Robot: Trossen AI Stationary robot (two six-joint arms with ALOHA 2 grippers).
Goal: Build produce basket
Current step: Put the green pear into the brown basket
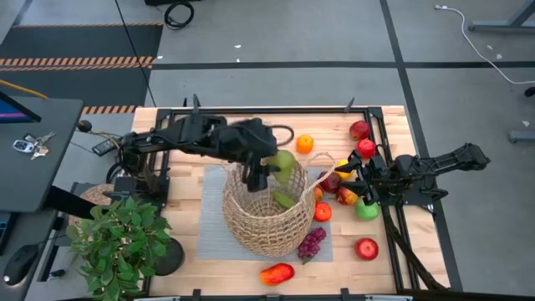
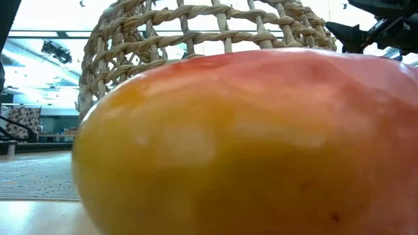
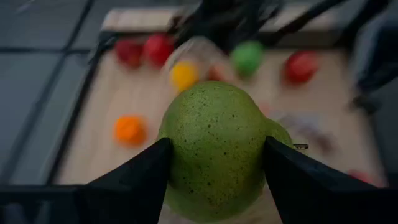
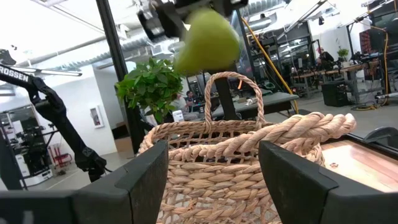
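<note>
The tan wicker basket (image 1: pixel 266 216) stands on a grey mat at the table's middle. My left gripper (image 1: pixel 266 171) is above the basket's mouth, shut on a speckled green fruit (image 3: pixel 214 149), which also shows in the right wrist view (image 4: pixel 208 37). A green patch (image 1: pixel 285 199) shows lower in the basket's mouth. My right gripper (image 1: pixel 337 179) is open beside the basket's right loop handle (image 4: pixel 233 99), its fingers standing either side of the twisted rim (image 4: pixel 298 134). I cannot tell whether it touches the basket. Loose produce lies right of the basket. My left gripper pinches the green fruit's two opposite sides (image 3: pixel 177 155) between its two fingers. The fingers come from above, pointing down. The fruit hangs below them, lifted clear above the basket's rim.
An orange (image 1: pixel 305 144), red apples (image 1: pixel 361 131), a green apple (image 1: pixel 368 211), another red apple (image 1: pixel 366 248), purple grapes (image 1: pixel 311 242) and a red-orange mango (image 1: pixel 277 273) lie around the basket. A potted plant (image 1: pixel 121 242) stands at the near left. A large orange-red fruit (image 2: pixel 248 143) fills the low view.
</note>
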